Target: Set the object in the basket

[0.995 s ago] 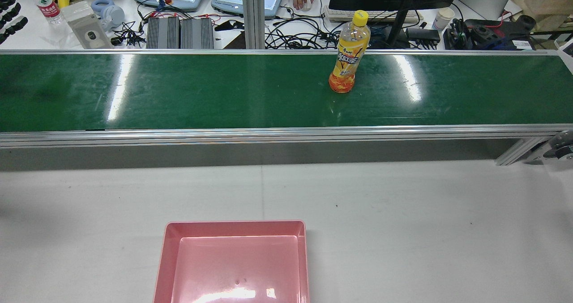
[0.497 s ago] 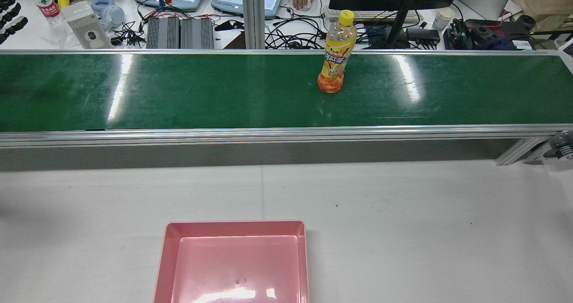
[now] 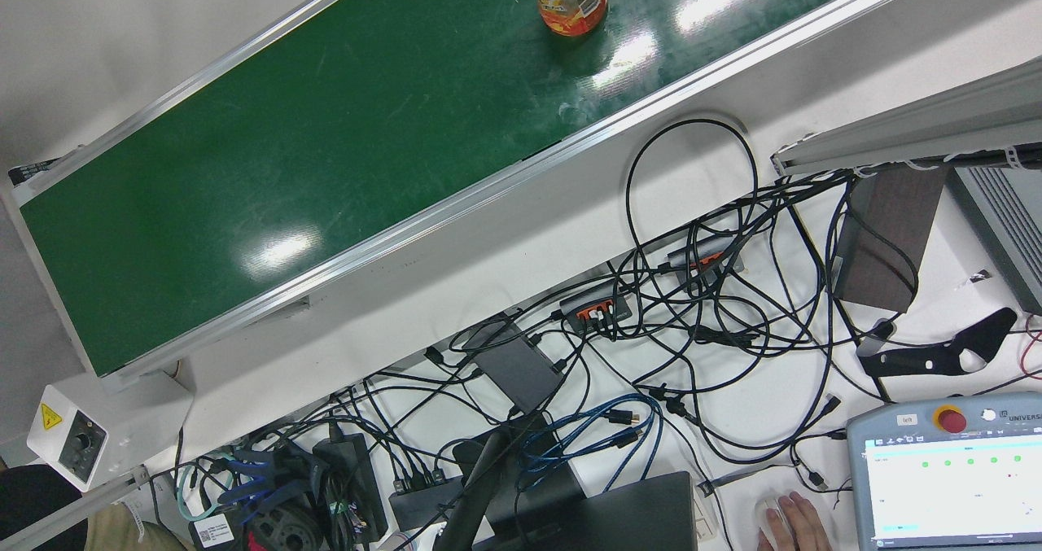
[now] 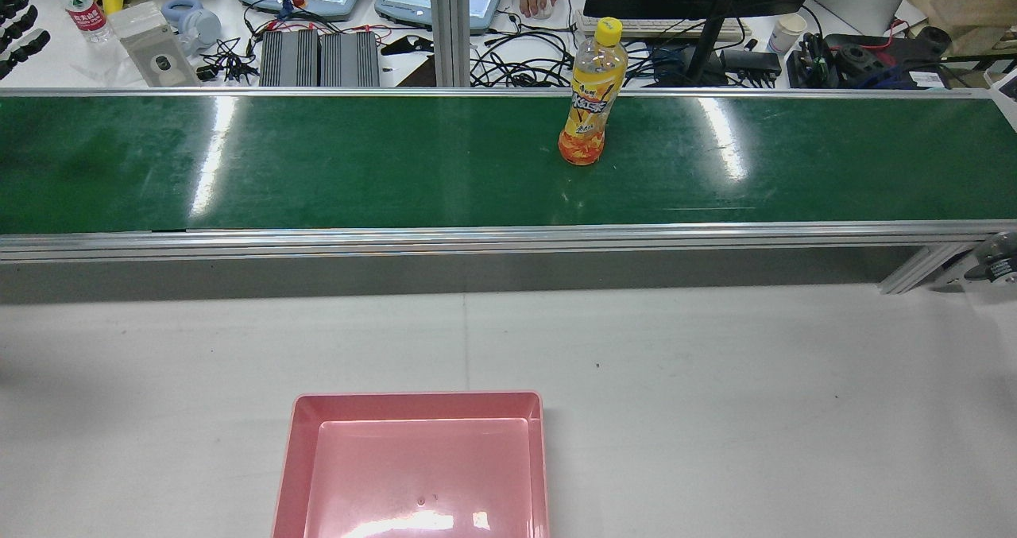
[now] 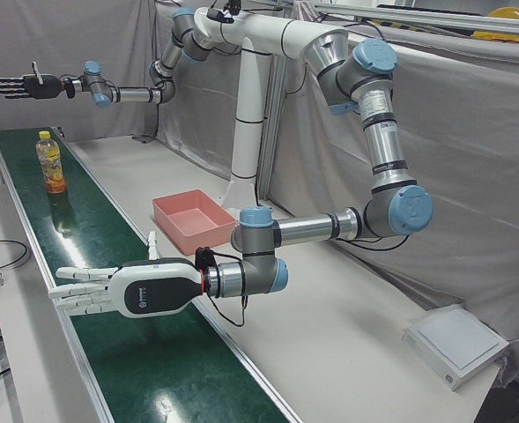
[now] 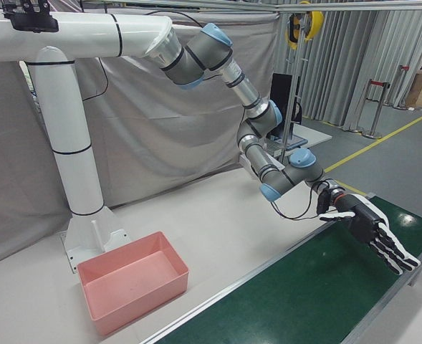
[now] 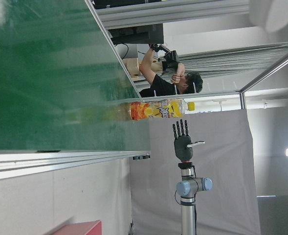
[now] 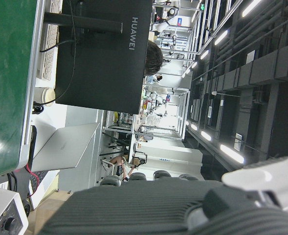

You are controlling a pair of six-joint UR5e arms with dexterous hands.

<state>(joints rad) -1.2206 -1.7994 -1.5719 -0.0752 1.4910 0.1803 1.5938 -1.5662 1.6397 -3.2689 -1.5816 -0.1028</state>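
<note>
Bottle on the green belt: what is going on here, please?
Nothing is held yet. The bottle stands upright on the belt, untouched. The left hand hovers open over the belt on one side of it, the right hand open on the other side. The basket on the table has nothing in it.

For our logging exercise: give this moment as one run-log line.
bottle: upright on belt | basket: empty | left hand: open | right hand: open
</note>
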